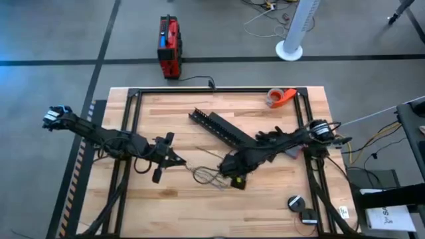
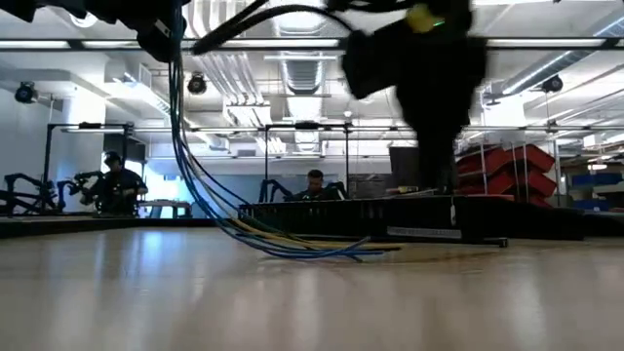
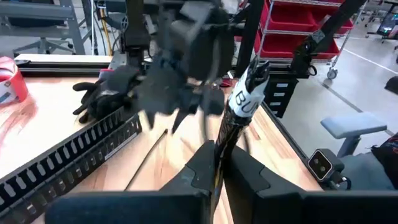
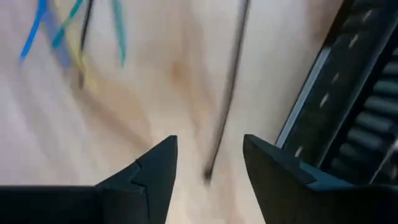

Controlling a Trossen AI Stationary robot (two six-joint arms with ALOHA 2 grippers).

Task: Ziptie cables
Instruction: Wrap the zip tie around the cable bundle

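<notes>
While right claw (image 4: 205,163) hovers open | left claw (image 1: 174,158) grips cables (image 1: 207,174)

Grey floor (image 1: 60,40) all around the desk (image 1: 172,199), crossed by dark lines. A red box (image 1: 170,46) stands on the floor past the desk's far edge, and a white fan base (image 1: 290,50) sits off toward the far right corner. Looking level across the wood, the ceiling (image 2: 292,68) is busy with white ducts and long strip lights. Two people (image 2: 117,185) sit at other stations well back. Red bins (image 2: 507,166) are stacked on a rack to the right. There's a grey chair (image 3: 354,127) just off the desk's side, on pale flooring.
</notes>
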